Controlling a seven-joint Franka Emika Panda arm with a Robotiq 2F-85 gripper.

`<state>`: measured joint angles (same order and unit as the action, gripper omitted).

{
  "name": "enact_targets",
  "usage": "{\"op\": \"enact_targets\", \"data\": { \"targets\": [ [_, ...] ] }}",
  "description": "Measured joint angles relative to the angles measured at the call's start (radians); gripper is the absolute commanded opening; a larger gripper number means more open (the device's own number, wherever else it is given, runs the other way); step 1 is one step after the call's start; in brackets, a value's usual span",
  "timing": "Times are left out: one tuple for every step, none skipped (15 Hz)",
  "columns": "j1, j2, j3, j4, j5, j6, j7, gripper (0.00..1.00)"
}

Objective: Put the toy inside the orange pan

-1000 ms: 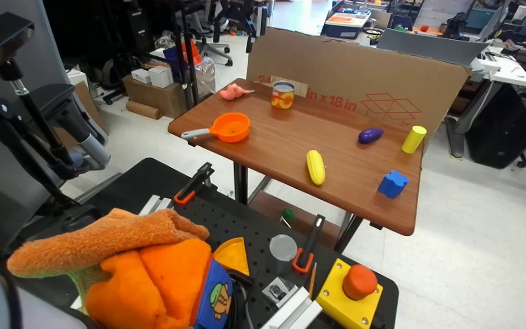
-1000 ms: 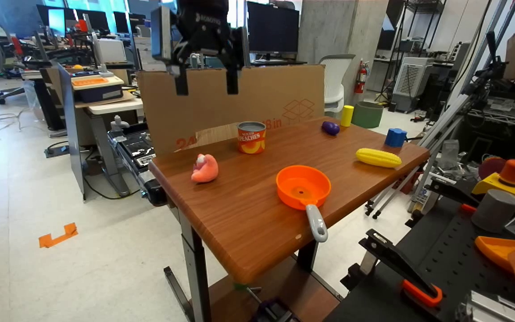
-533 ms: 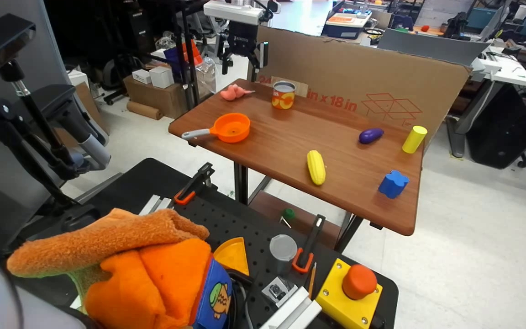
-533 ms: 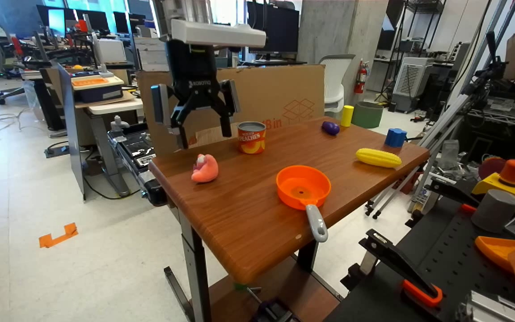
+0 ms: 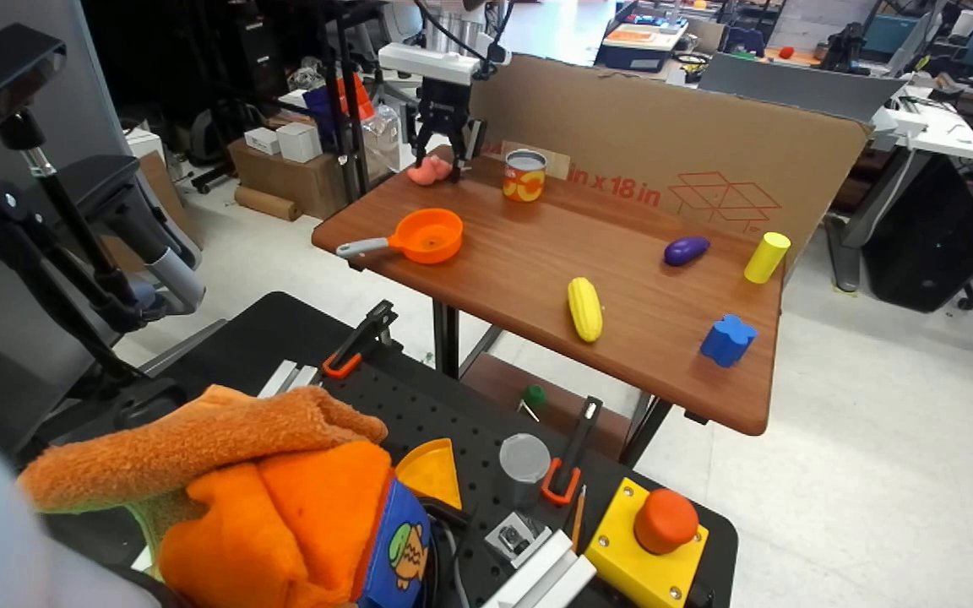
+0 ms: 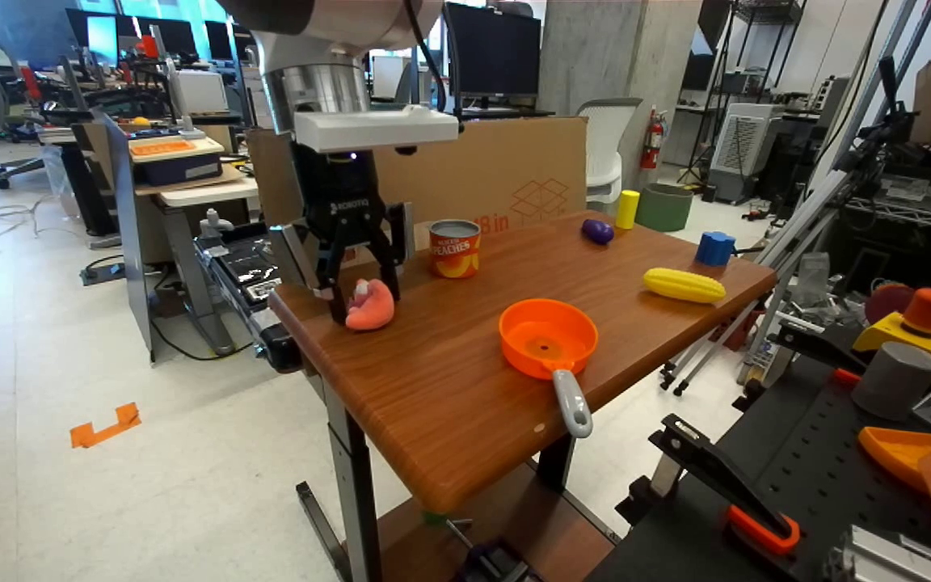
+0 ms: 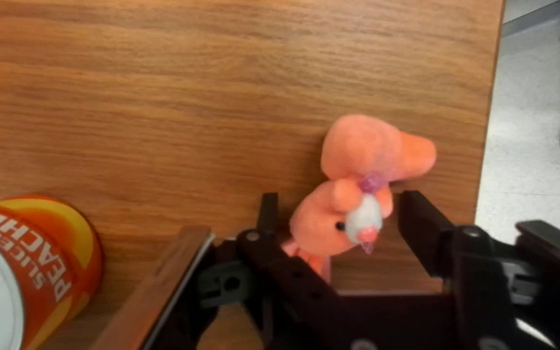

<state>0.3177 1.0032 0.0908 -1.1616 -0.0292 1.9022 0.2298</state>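
The toy, a small pink plush animal with a white and pink snout, lies at a corner of the brown table in both exterior views. My gripper is lowered over it and open, with one finger on each side of it, also in an exterior view. In the wrist view the toy is between the gripper's fingers, with a visible gap to the right finger. The orange pan with its grey handle stands bare at the near table edge, and shows in an exterior view.
A peach can stands beside my gripper, also in the wrist view. A cardboard wall runs along the table's back. A yellow corn, a purple eggplant, a yellow cylinder and a blue block are farther off.
My gripper has come down from high above the table corner to table level, and its fingers are now around the toy. The toy, the pan and the other objects have not moved.
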Motion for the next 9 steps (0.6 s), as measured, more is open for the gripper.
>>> {"op": "enact_targets", "data": {
  "targets": [
    [0.004,0.005,-0.002,0.015,0.0,-0.014,0.002,0.26],
    [0.007,0.01,-0.002,0.027,0.0,-0.024,0.003,0.19],
    [0.01,0.013,-0.003,0.037,0.0,-0.03,0.005,0.1],
    [0.014,0.016,-0.003,0.044,0.0,-0.033,0.006,0.04],
    [0.019,0.017,-0.003,0.048,0.0,-0.033,0.006,0.01],
    [0.025,0.016,-0.003,0.053,0.0,-0.033,0.006,0.01],
    [0.033,0.014,-0.001,0.055,0.0,-0.029,0.006,0.03],
    [0.043,0.006,0.002,0.055,0.0,-0.024,0.005,0.02],
    [0.053,-0.009,0.009,0.052,0.0,-0.014,0.001,0.03]
  ]
}}
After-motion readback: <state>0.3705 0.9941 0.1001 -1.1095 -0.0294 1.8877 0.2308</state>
